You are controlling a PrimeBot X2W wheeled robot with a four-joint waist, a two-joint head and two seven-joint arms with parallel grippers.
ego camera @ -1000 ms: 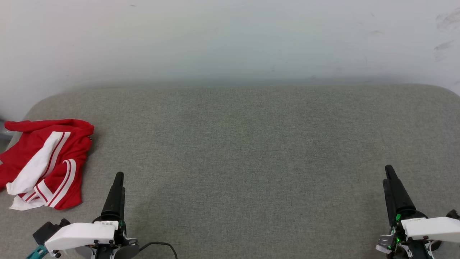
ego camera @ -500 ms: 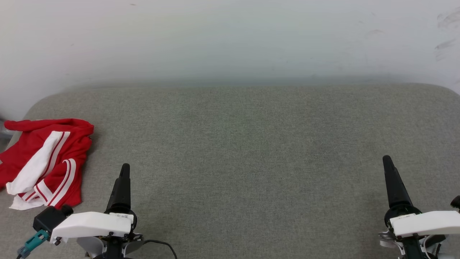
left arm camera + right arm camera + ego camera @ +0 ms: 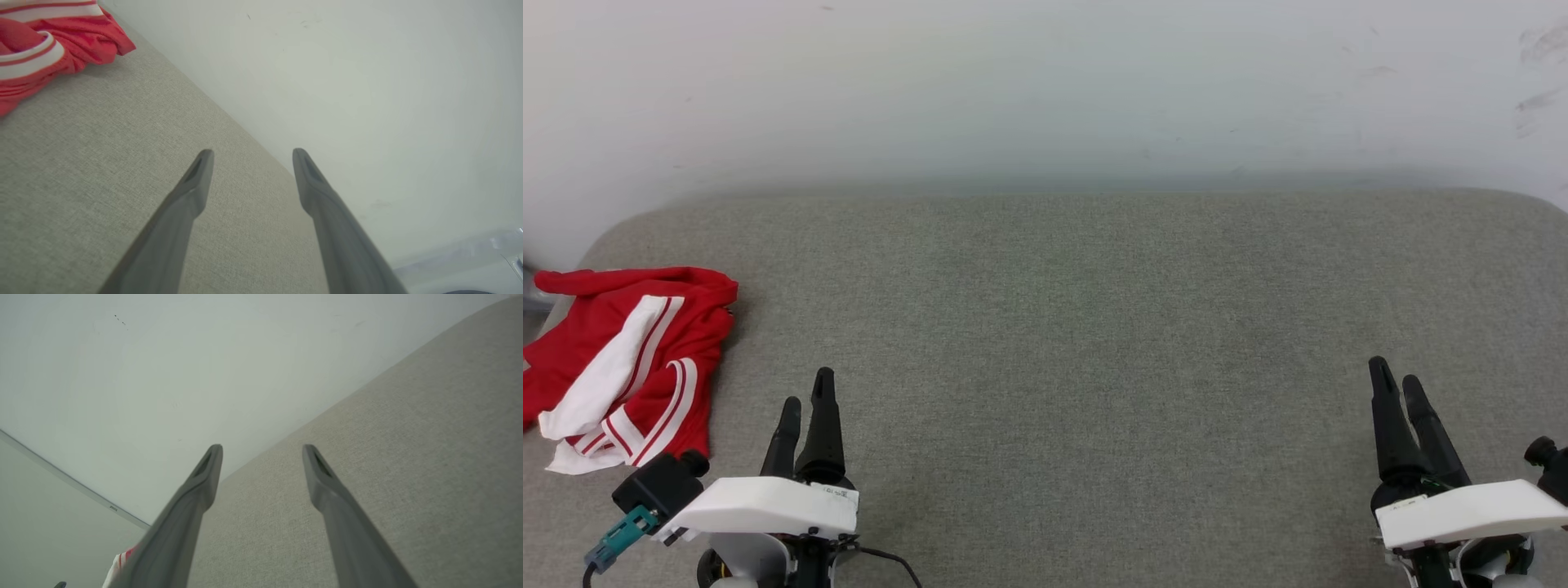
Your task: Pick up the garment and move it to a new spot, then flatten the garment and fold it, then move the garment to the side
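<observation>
The garment (image 3: 621,359) lies crumpled on the grey table (image 3: 1094,327), to the left of the left hand (image 3: 807,387) and clear of it. The left hand and the right hand (image 3: 1392,371) stand wide open, each holding nothing

The garment (image 3: 629,359) is a red jersey shirt lying in a crumpled, unfolded heap at the left end of the grey fabric counter (image 3: 1045,327), close to its rounded far-left corner. A white sleeve panel runs diagonally across the top of the heap, edged with thin red-and-white stripes, and a second striped band curves beside it toward the near side. A white scrap pokes out at the near-left bottom. Red cloth bunches into a raised ridge along the far side. In the left wrist view the garment (image 3: 49,36) shows as rumpled red folds with a striped white cuff, resting on the counter.
</observation>
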